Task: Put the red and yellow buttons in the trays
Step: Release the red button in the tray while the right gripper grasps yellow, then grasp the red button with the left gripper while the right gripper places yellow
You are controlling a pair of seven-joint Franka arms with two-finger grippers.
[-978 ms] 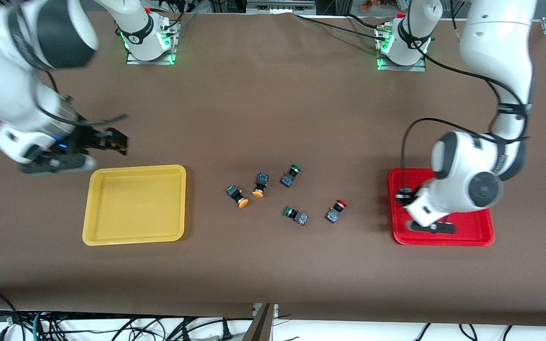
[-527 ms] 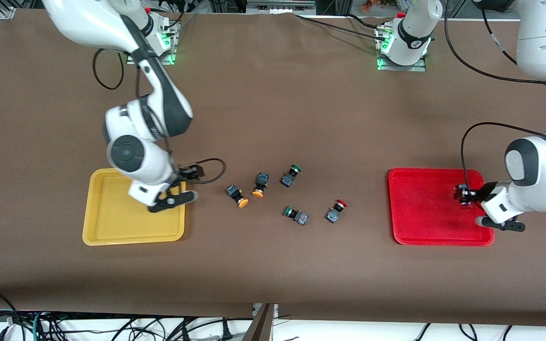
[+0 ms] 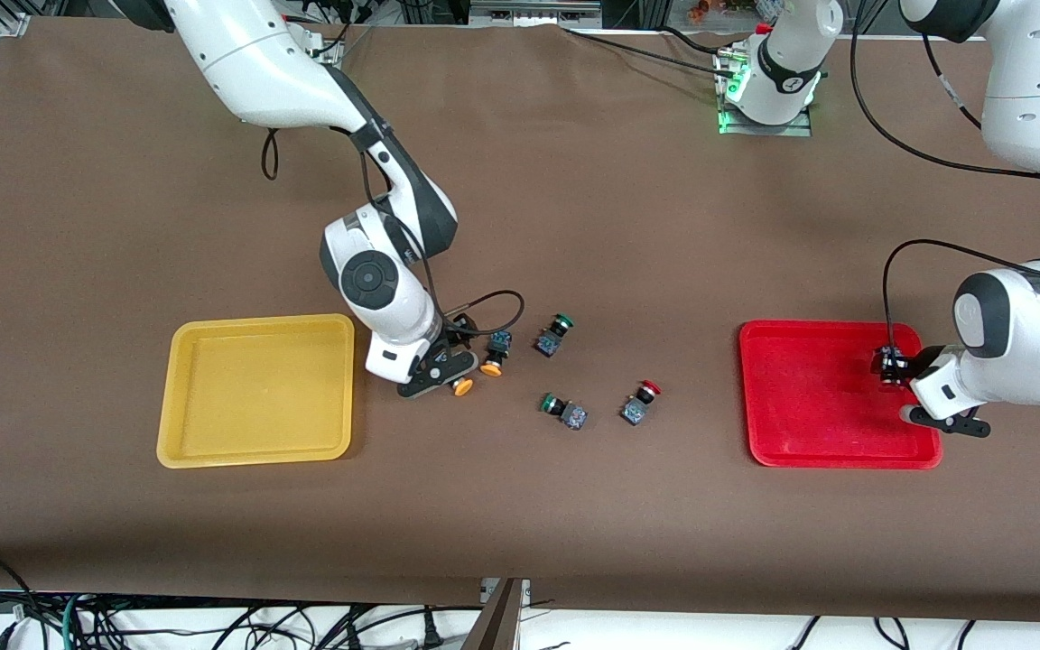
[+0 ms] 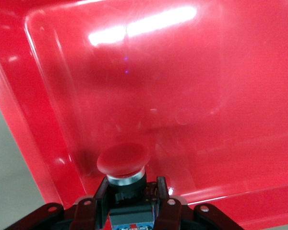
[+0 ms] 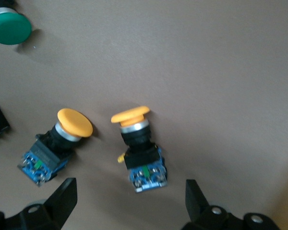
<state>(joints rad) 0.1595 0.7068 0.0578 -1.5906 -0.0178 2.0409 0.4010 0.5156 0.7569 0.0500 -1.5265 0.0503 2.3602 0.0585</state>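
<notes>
While you scan, note: yellow tray [image 3: 255, 390], bare, toward the right arm's end; red tray [image 3: 809, 397] under the left gripper [image 3: 890, 366], clamped on a red-capped button [image 4: 123, 159]; right gripper [image 3: 450, 366], spread wide over two orange-capped, dark-bodied buttons [image 5: 137, 143] lying tipped.
</notes>
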